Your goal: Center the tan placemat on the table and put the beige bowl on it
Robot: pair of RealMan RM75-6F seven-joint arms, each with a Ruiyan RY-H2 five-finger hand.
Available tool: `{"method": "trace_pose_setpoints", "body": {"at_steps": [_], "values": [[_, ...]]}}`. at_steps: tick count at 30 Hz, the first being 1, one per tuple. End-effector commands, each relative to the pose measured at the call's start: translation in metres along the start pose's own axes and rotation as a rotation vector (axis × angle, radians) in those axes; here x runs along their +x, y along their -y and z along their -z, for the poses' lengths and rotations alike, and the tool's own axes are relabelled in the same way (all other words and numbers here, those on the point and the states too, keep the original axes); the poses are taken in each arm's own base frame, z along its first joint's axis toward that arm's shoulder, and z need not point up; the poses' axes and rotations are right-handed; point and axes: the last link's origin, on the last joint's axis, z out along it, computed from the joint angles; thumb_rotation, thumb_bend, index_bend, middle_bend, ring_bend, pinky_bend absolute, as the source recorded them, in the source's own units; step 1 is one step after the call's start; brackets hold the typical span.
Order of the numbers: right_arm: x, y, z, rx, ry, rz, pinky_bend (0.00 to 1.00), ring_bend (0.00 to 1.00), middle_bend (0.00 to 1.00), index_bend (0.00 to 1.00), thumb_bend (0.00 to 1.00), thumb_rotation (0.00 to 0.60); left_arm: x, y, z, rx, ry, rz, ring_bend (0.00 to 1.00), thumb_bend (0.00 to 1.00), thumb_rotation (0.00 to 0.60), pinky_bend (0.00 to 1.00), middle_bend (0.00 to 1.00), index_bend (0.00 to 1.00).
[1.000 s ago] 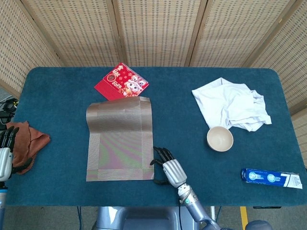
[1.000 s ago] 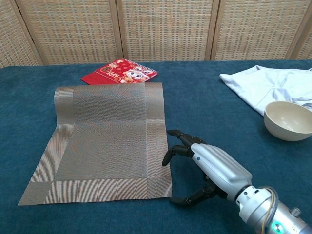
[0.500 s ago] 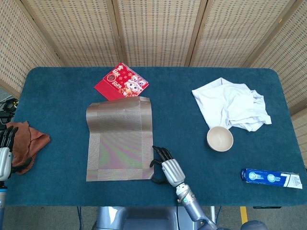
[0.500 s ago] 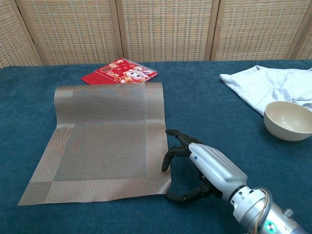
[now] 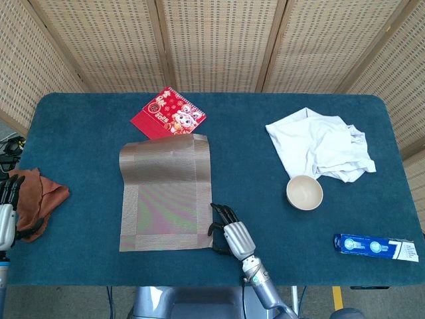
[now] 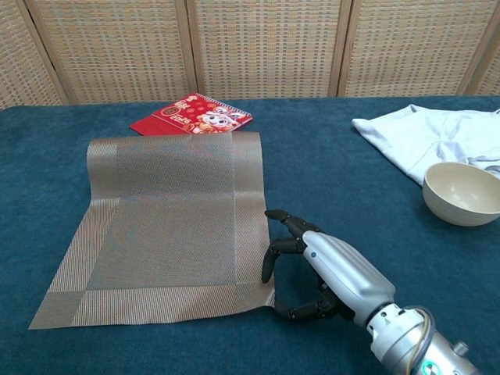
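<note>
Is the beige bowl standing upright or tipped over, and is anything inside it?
Upright and empty. The beige bowl rests on its base with the rim up, and its bare inside shows from the head view.

We see our right hand [image 6: 312,269] at the tan placemat's [image 6: 164,219] near right corner, fingers curled at its edge. The beige bowl [image 6: 462,193] sits well apart, beside white cloth [image 6: 426,141].

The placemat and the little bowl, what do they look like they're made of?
The tan placemat looks like woven vinyl or a similar synthetic: fine ribbed weave, a slight sheen, a far edge that curls up stiffly. The beige bowl looks like glazed ceramic or perhaps melamine: smooth, even, softly glossy, with a thick rim. The pictures cannot settle which.
</note>
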Motion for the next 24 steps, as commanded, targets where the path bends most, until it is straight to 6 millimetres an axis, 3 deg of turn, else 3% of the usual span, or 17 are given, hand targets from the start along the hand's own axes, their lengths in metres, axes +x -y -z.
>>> {"method": "trace_pose_setpoints", "body": {"at_steps": [1,10,24], "values": [[-0.0001,0.0005,0.0005,0.001,-0.003,-0.003,0.0,0.0,0.12,0.57,0.5,0.6,-0.0002,0.0,-0.0001,0.0,0.0,0.0,0.0,0.2,0.6,0.0,0.0,0.0],[-0.0025,0.003,0.0032,-0.003,-0.01,-0.033,0.0,0.0,0.14,0.6,0.51,0.6,-0.001,-0.001,-0.0002,0.0,0.002,-0.003,0.0,0.2,0.6,0.0,0.0,0.0],[-0.0052,0.0034,0.0023,-0.01,-0.006,-0.042,0.0,0.0,0.16,0.65,0.6,0.6,-0.0001,-0.0004,-0.001,0.003,0.0,0.001,0.0,0.2,0.6,0.0,0.0,0.0]]}}
